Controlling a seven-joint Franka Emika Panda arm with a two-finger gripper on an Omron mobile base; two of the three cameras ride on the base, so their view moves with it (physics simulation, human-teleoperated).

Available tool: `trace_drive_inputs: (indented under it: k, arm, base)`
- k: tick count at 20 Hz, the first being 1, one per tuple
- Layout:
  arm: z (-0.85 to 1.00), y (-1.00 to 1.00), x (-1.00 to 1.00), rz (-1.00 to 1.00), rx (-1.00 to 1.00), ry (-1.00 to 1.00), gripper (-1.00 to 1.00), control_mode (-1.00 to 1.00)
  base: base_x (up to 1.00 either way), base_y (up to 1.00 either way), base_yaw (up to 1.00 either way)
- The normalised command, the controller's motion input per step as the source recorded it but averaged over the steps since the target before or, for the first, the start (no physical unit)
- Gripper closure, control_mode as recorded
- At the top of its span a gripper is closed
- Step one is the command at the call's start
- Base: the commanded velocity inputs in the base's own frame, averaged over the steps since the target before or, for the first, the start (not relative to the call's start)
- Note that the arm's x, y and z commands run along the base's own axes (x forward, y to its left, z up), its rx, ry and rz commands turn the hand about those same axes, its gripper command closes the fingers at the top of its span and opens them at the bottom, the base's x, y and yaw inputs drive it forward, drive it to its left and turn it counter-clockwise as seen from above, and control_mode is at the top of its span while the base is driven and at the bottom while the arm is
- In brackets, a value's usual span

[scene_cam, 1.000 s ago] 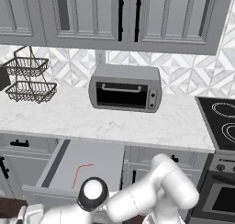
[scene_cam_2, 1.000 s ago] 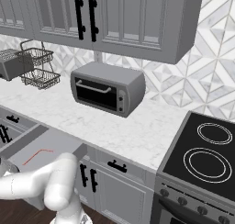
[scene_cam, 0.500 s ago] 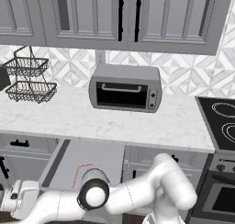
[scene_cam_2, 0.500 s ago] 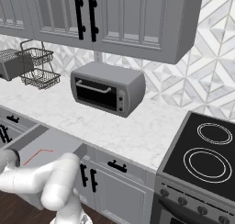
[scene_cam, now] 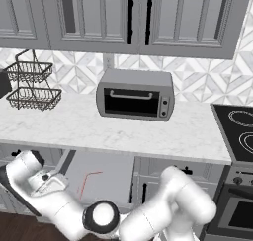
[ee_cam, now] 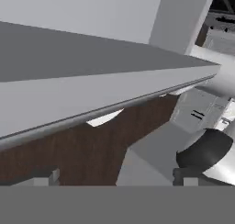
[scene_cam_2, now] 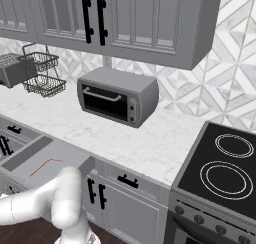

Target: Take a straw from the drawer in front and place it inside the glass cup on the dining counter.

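Note:
The drawer [scene_cam: 111, 168] stands pulled out below the white worktop, also seen at the left of the right base view as the drawer [scene_cam_2: 65, 150]. The thin pink-red straw [scene_cam: 85, 183] lies flat on its grey floor, bent end to the right; in the right base view the straw [scene_cam_2: 44, 165] is untouched. My gripper [scene_cam: 57, 180] hovers at the drawer's front left corner, apart from the straw. In the hand view the gripper [ee_cam: 115, 179] is open with nothing between its fingertips, facing a slanted grey panel. The glass cup and the dining counter are out of view.
A grey toaster oven [scene_cam: 136, 94] and a wire basket stand [scene_cam: 32, 84] sit on the worktop behind the drawer. A black stove [scene_cam: 237, 131] is at the right. My own arm [scene_cam: 148, 215] crosses low in front of the cabinet doors [scene_cam_2: 97, 195].
The arm has swung left from in front of the drawer, and the hand has risen beside its front left corner. The gripper has opened. The drawer has slid in a little, and the straw with it.

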Motion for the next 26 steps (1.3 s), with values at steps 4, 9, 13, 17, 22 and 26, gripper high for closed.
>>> trace_drive_inputs:
  k: [4,9,13,17,22,26]
  arm:
    - [-0.28,-0.36,0.09,-0.55,0.45,-0.56,-1.0,-1.0]
    - [0.89,-0.29,-0.25,-0.22,0.44,-0.63,-1.0,-1.0]
    - [0.95,-0.33,-0.49,-0.01,0.31,-0.69,-1.0,-1.0]
    - [0.68,-0.78,-0.24,0.02,0.05,-0.86,-1.0,-1.0]
    - [0.88,-1.0,-0.03,0.12,0.02,-0.75,-1.0,-1.0]
    - [0.75,-0.86,0.3,0.12,0.1,-0.29,-1.0,-1.0]
  base:
    - [0.0,0.0,0.0]
    - [0.0,0.0,0.0]
    - [0.0,0.0,0.0]
    - [0.0,0.0,0.0]
    - [0.0,0.0,0.0]
    - [0.0,0.0,0.0]
